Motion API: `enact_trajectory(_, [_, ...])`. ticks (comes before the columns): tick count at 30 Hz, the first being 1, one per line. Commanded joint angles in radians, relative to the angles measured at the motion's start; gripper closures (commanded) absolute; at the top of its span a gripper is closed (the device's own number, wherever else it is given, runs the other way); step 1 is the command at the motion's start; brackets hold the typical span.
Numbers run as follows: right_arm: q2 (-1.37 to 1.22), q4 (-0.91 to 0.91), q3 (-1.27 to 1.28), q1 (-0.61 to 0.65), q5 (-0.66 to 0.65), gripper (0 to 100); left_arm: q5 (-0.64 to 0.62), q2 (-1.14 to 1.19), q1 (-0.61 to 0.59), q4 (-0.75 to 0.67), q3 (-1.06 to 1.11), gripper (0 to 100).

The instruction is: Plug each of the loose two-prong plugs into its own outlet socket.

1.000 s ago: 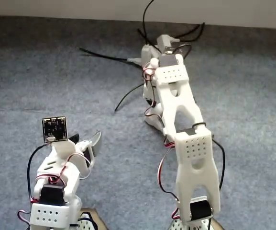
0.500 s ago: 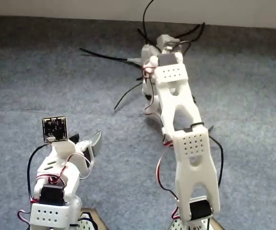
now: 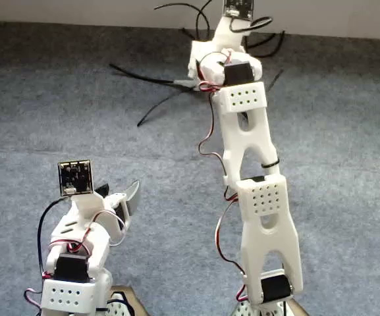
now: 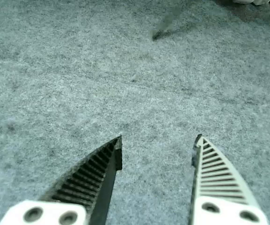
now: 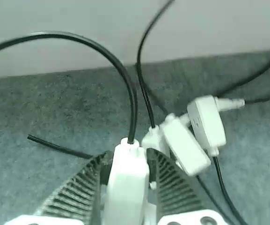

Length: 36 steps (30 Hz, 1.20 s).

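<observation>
My right gripper (image 5: 125, 164) is shut on a white two-prong plug (image 5: 125, 183) whose black cord (image 5: 102, 47) arcs up and away. Just beyond it lie three more white plug or socket bodies (image 5: 205, 122), (image 5: 184, 147), tangled with black cords; I cannot tell which is a socket. From above, the right arm stretches to the far edge of the carpet near the wall, with its gripper (image 3: 201, 62) among the white pieces. My left gripper (image 4: 158, 140) is open over bare grey carpet, also seen low at the left as the left gripper (image 3: 120, 192).
Loose black cords (image 3: 157, 108) trail over the grey carpet (image 3: 64, 118) left of the right arm's wrist. A light wall (image 3: 348, 16) closes off the far side. One dark cord end (image 4: 165, 23) lies ahead of the left gripper.
The right arm has stretched farther toward the wall and raised its wrist, pulling the held plug's cord upward. The loose cord end on the carpet slid left. The left arm stayed still.
</observation>
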State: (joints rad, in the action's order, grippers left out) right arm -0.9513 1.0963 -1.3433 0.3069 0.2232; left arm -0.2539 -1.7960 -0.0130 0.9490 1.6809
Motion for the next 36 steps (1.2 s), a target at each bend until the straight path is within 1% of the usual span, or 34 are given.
enact_trajectory(1, [0.028,-0.111,0.051,-0.007,-0.031,83.7,-0.002,-0.001,0.018,0.000,0.015,75])
enact_trajectory(3, [0.028,-0.104,0.099,-0.018,-0.005,73.9,-0.002,-0.001,0.018,0.000,0.015,75])
enact_trajectory(5, [0.028,-0.104,0.136,-0.031,-0.003,68.7,-0.002,-0.001,0.018,0.000,0.015,75])
enact_trajectory(10, [0.044,-0.061,0.117,-0.082,-0.005,68.4,-0.002,-0.001,0.016,0.000,0.015,75])
enact_trajectory(13, [0.068,0.077,-0.001,-0.140,-0.005,68.4,-0.002,-0.002,0.015,0.000,0.015,75])
enact_trajectory(18, [0.101,0.305,-0.278,-0.278,-0.008,68.4,-0.002,-0.002,0.013,0.000,0.015,75])
enact_trajectory(20, [0.110,0.384,-0.392,-0.338,-0.060,68.4,-0.002,-0.002,0.013,0.000,0.015,75])
enact_trajectory(22, [0.136,0.449,-0.453,-0.390,-0.150,68.4,-0.002,-0.002,0.013,0.000,0.015,75])
enact_trajectory(25, [0.193,0.578,-0.414,-0.478,-0.247,68.4,-0.002,-0.002,0.015,0.002,0.015,75])
enact_trajectory(28, [0.243,0.671,-0.410,-0.544,-0.265,68.4,-0.002,-0.002,0.019,0.000,0.007,75])
enact_trajectory(32, [0.309,0.670,-0.401,-0.639,-0.261,68.4,-0.002,-0.002,0.019,0.028,-0.122,75])
enact_trajectory(36, [0.349,0.671,-0.400,-0.667,-0.259,68.5,0.000,-0.002,0.031,0.181,-0.378,75])
